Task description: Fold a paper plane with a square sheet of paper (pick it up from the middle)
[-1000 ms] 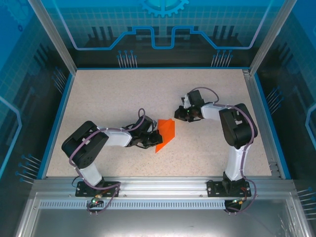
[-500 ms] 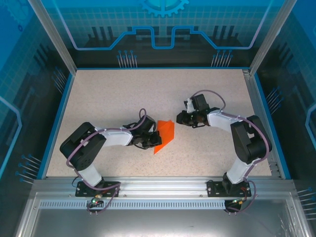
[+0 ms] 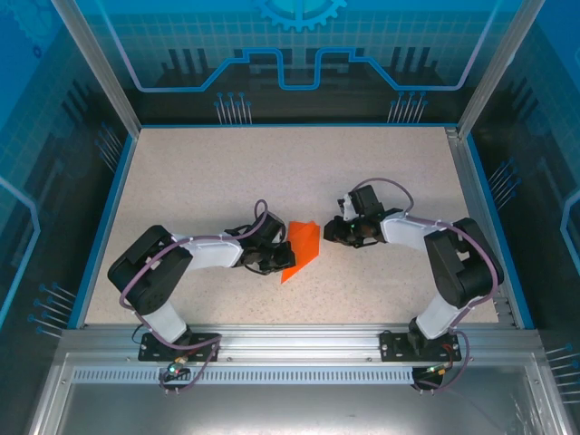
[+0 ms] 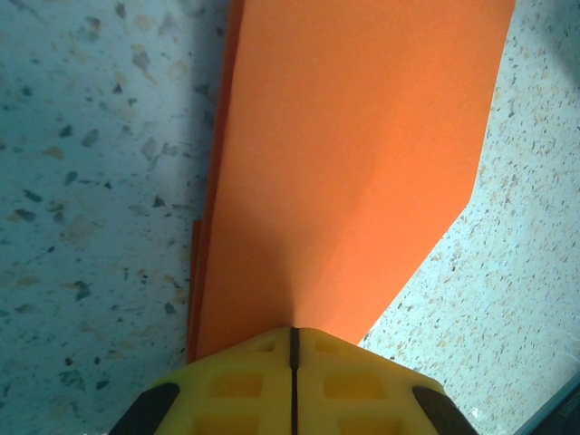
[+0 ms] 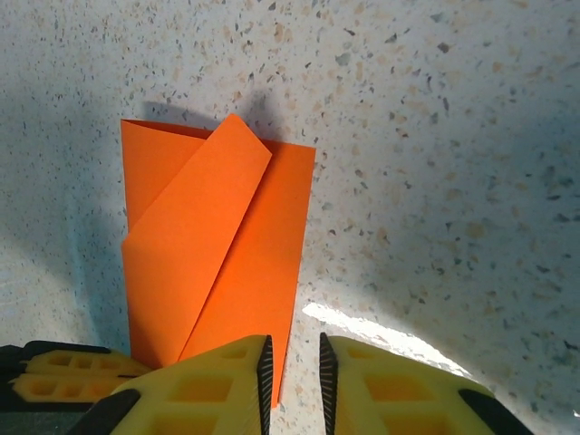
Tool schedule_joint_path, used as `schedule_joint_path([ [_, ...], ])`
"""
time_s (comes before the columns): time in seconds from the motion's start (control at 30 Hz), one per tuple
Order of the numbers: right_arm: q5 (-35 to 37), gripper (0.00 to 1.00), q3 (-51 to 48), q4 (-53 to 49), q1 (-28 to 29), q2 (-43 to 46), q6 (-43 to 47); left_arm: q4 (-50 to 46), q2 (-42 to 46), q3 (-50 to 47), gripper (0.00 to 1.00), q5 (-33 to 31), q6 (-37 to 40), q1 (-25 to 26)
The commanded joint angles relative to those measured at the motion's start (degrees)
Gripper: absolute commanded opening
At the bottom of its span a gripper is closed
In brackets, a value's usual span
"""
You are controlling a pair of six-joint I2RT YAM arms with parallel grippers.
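The square sheet of paper [image 3: 302, 248] is bright orange and lies folded on the speckled table between the two arms. In the right wrist view the paper [image 5: 208, 254] shows a long slanted flap folded over a narrow rectangle. My left gripper [image 3: 277, 257] is at its left edge. In the left wrist view the left gripper [image 4: 293, 332] is shut on the paper [image 4: 353, 163], which rises out of the seam. My right gripper [image 3: 329, 232] is at the sheet's upper right corner. The right gripper [image 5: 294, 353] stands slightly open, with the paper's edge lying just outside the gap.
The tabletop [image 3: 208, 172] is a speckled beige board with a blue rim and clear blue walls around it. A metal rail [image 3: 290, 340] carries both arm bases at the near edge. The left gripper's yellow fingers [image 5: 63, 373] show in the right wrist view's lower left corner.
The right gripper came nearer, up to the sheet's corner, and its jaws parted a little. The left arm and the paper shifted slightly left.
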State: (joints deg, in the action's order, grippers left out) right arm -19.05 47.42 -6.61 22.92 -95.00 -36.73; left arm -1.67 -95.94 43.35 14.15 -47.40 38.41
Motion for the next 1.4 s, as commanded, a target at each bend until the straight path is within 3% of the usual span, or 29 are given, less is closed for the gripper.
schedule_joint_path([
  [0.0, -0.2, 0.24, -1.2, -0.06, 0.9, 1.97, -1.7, -2.62, 0.15, 0.92, 0.08, -0.49, 1.52, 0.26],
  [0.23, -1.54, 0.24, -5.28, 3.05, 1.29, 2.51, -5.73, -1.14, -0.06, 0.2, 0.09, 0.23, 0.72, 0.34],
  [0.47, -5.38, 0.24, -6.37, 6.21, 2.03, 1.82, -8.55, -0.54, 3.32, -0.08, 0.16, 0.54, 1.18, 0.39],
  [0.63, -4.98, 0.26, -5.9, 5.83, 3.7, 1.53, -9.43, -2.78, 6.36, 1.68, 0.22, 0.84, 3.72, 0.42],
  [0.93, -3.69, 0.3, -6.79, 5.38, 5.78, 1.84, -11.48, -11.2, 9.34, 4.65, 0.3, -4.15, 7.88, -0.39],
  [1.17, -2.66, 0.32, -6.59, 5.14, 7.01, 1.5, -12.44, -15.19, 6.29, 7.96, 0.38, -5.71, 10.72, -2.06],
  [1.37, -1.79, 0.32, -6.26, 4.71, 7.05, 1.05, -13.06, -15.1, 3.18, 9.32, 0.37, -5.63, 10.79, -2.24],
])
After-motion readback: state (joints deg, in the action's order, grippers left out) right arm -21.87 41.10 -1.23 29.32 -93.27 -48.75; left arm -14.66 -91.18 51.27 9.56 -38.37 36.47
